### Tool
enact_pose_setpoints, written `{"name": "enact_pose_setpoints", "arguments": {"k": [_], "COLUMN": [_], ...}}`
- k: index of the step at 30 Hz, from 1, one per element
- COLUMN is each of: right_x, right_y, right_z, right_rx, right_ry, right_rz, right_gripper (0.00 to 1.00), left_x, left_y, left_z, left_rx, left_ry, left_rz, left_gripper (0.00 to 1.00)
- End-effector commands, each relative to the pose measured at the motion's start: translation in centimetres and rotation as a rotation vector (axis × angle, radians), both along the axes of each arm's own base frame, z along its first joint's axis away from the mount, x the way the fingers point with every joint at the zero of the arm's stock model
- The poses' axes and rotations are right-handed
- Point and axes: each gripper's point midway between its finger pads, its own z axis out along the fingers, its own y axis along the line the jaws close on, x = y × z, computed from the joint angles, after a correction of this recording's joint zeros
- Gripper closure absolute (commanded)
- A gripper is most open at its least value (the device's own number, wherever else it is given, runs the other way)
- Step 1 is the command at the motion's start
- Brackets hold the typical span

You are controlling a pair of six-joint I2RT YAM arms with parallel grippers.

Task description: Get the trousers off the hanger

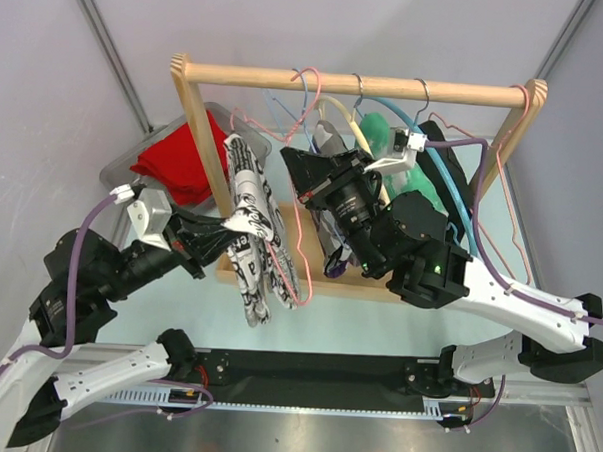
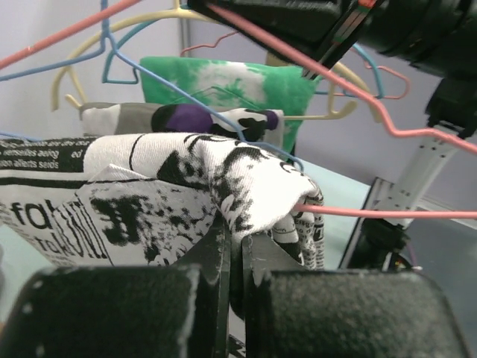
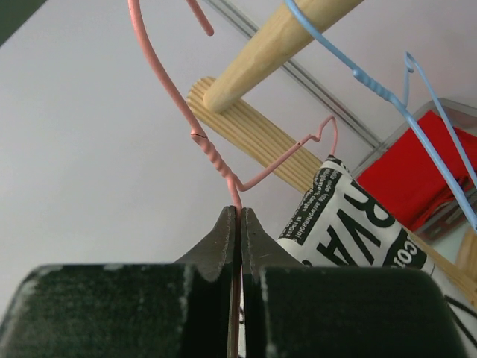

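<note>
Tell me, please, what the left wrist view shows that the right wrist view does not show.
Only the left wrist view shows the left tool shut on a fold of the printed trousers, with a green cloth behind them. Only the right wrist view shows the right tool shut on the wire of the pink hanger, the wooden rail and a red cloth. Both views show the printed trousers, the pink hanger and a blue hanger.

The left claw (image 2: pixel 235 242) and right claw (image 3: pixel 238 218) are both clamped tight, held raised.
</note>
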Motion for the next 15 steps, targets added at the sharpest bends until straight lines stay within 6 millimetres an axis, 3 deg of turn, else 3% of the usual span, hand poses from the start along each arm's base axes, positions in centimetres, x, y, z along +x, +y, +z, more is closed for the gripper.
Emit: {"name": "enact_pose_setpoints", "arguments": {"k": [1, 8, 15], "right_x": [-1.0, -2.8, -3.7], "right_y": [-0.4, 0.6, 0.9], "right_z": [0.6, -1.8, -6.6], "right_rx": [-0.057, -0.192, -0.361], "right_ry": [-0.043, -0.064, -0.049], "right_rz": [0.008, -0.047, -0.137], "right_gripper": [1.00, 1.00, 1.00], "left_x": [-3.4, -3.4, -4.3], "left_y": [1.8, 4.1, 5.8], "left_z": [6.5, 9.0, 11.8], "left_rx": [-0.213, -0.303, -0.432], "left_ry": [-0.087, -0.106, -0.092], "left_rz": [-0.091, -0.014, -0.009], "left_gripper": [1.00, 1.00, 1.00]}}
